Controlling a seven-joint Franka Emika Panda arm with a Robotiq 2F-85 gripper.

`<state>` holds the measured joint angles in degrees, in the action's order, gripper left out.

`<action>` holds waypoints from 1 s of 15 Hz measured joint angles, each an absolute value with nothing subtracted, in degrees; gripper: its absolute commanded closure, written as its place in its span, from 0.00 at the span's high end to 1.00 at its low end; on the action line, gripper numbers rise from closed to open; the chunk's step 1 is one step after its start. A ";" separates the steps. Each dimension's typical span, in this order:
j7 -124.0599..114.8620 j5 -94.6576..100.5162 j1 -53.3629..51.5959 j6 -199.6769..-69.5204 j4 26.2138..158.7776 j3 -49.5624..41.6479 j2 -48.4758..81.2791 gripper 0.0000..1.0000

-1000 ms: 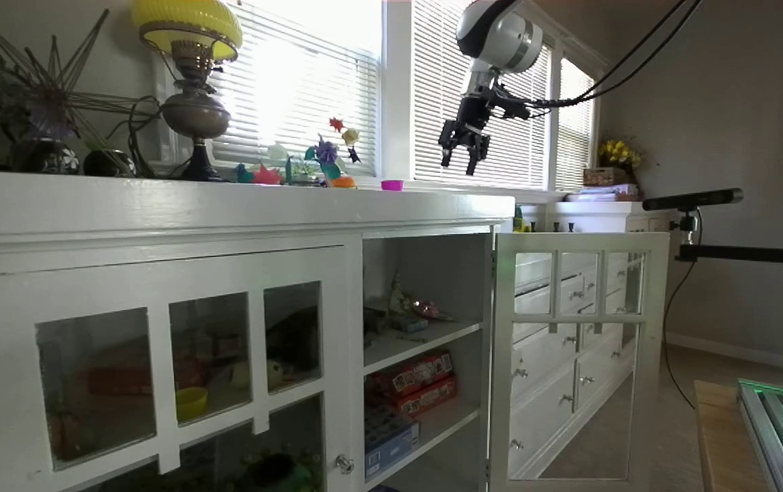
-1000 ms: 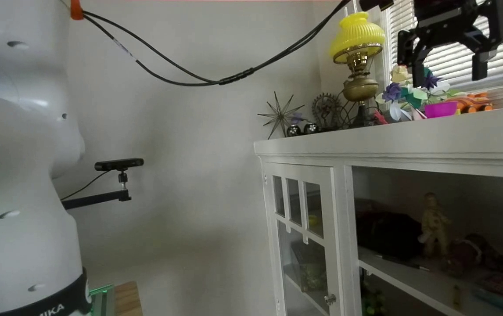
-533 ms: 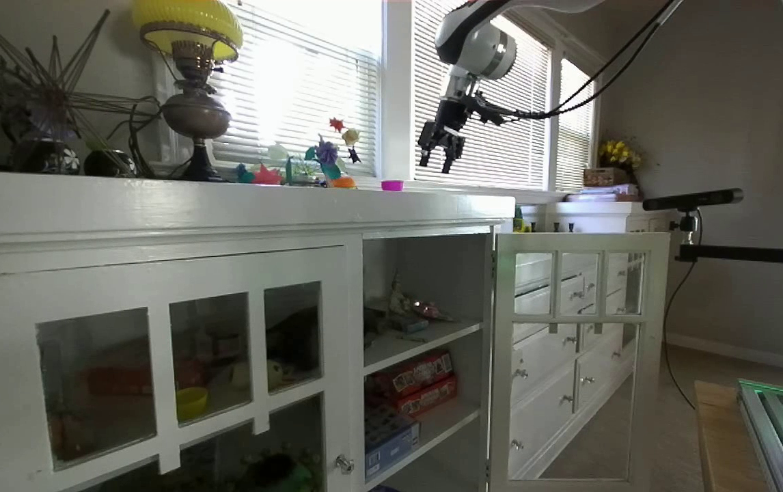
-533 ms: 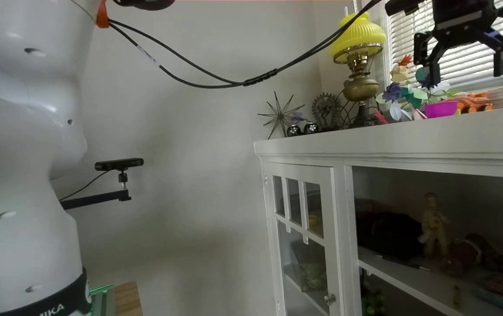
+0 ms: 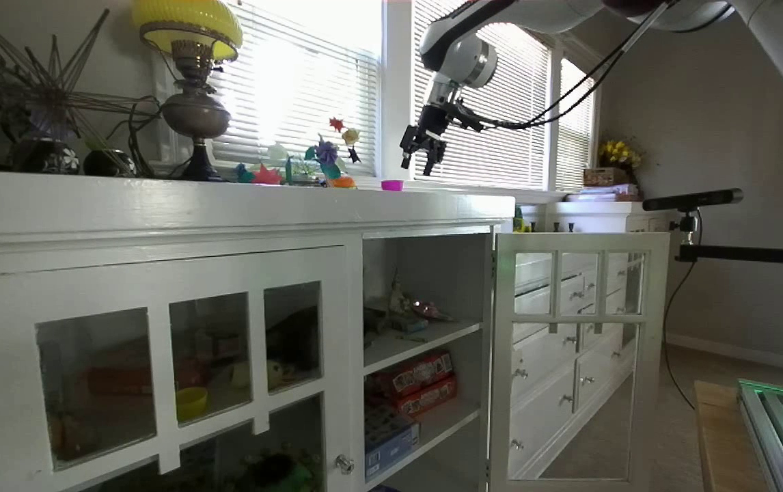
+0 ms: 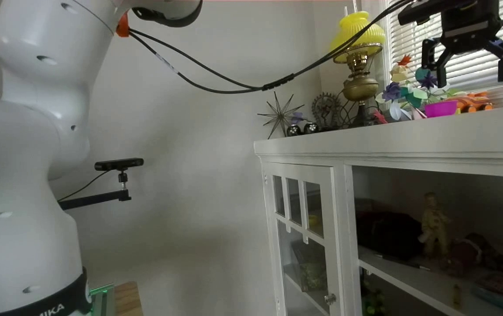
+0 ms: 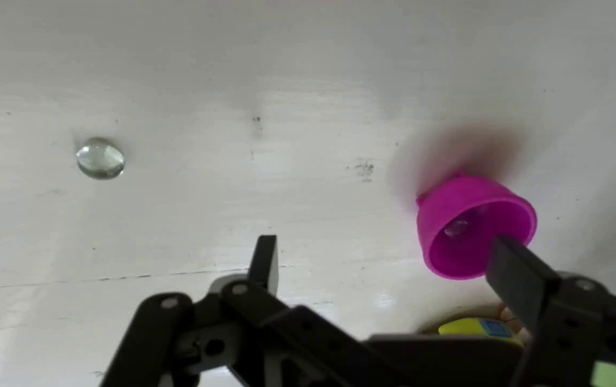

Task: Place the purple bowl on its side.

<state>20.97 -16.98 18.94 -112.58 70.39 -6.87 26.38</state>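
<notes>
At upper right of an exterior view, above the white cabinet (image 6: 392,145): Robotiq gripper (image 6: 472,79) hangs in the air, fingers (image 6: 441,78) spread wide, nothing between them. Below, the purple bowl (image 6: 440,109) stands upright, mouth up; paper flowers (image 6: 414,101) at its left in the frame, orange toy car (image 6: 474,102) just at its right. Not yet on its side.

Step in hand, as I judge it: lining up over the bowl. To do it well, shift first toward the right of the wrist frame until the rim falls between the fingers, only then go down. One finger inside the mouth, one outside, should give a sound pinch on the wall; squeeze lightly, the plastic may flex. Then a small lift, a turn of the gripper, a gentle setting down, since a round wall may roll. Something clear, probably a glass bead (image 7: 456,228), sits in the bowl and could tumble out on tipping.

Relative lie: in the wrist view the bowl is right of centre, off the gap, the finger at right (image 7: 517,274) covering part of its rim. Both exterior views show air between bowl and gripper, no contact.
</notes>
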 measured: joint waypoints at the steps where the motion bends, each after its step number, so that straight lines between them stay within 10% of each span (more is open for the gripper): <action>1: 20.69 -16.98 19.10 -112.17 69.33 -6.48 27.29 0.92; 7: 19.75 -16.98 19.50 -110.31 64.10 -4.93 31.56 0.41; 15: 19.56 -16.98 19.50 -109.28 60.46 -4.71 34.25 0.00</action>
